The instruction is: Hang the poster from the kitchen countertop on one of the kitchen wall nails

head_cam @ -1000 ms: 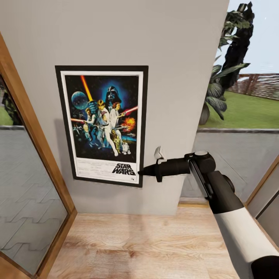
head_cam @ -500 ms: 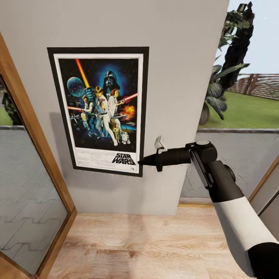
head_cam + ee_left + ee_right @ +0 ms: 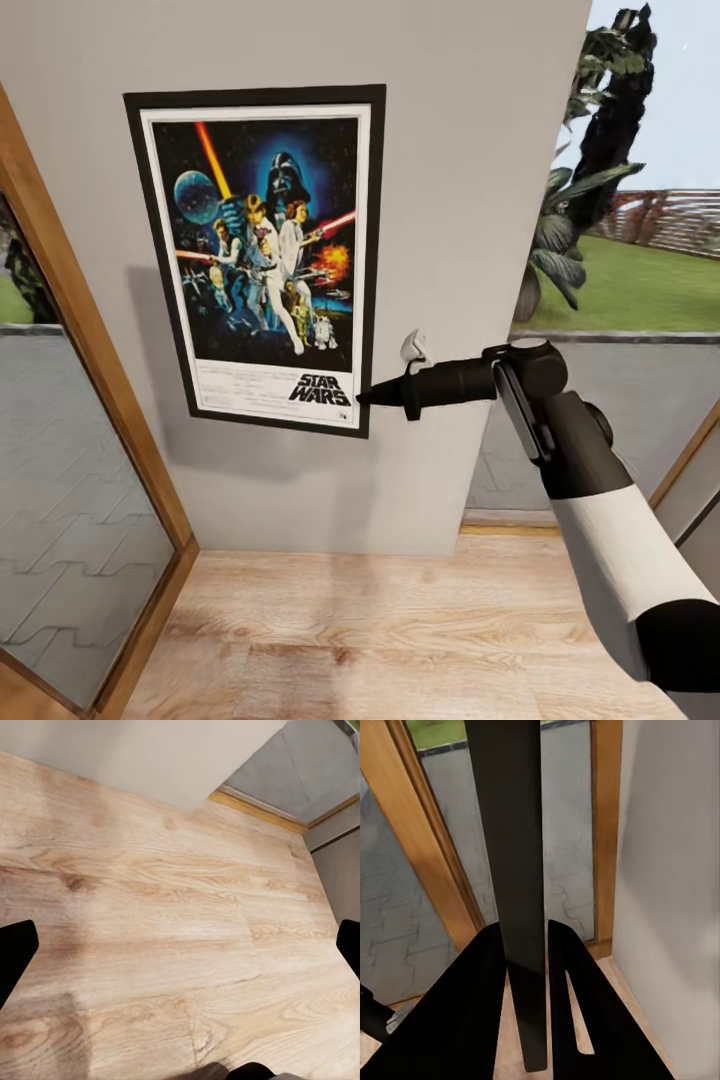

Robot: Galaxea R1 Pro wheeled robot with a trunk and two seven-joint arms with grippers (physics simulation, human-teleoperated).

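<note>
The poster (image 3: 262, 257) stands upright against the grey wall (image 3: 460, 150), well above the wooden floor (image 3: 380, 640) and just beside the wooden door frame (image 3: 90, 340). The right pincer (image 3: 366, 396) is clamped on the poster's lower corner nearest the window, its dark edge (image 3: 514, 870) pinched between the fingers (image 3: 472, 1005). The left pincer (image 3: 180, 952) is spread wide above the floor.

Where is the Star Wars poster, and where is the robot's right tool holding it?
poster (image 3: 265, 250), head view, on the middle of the colourful picture.
right tool (image 3: 366, 396), head view, at its fingertips pinching the poster's lower right frame edge.
</note>
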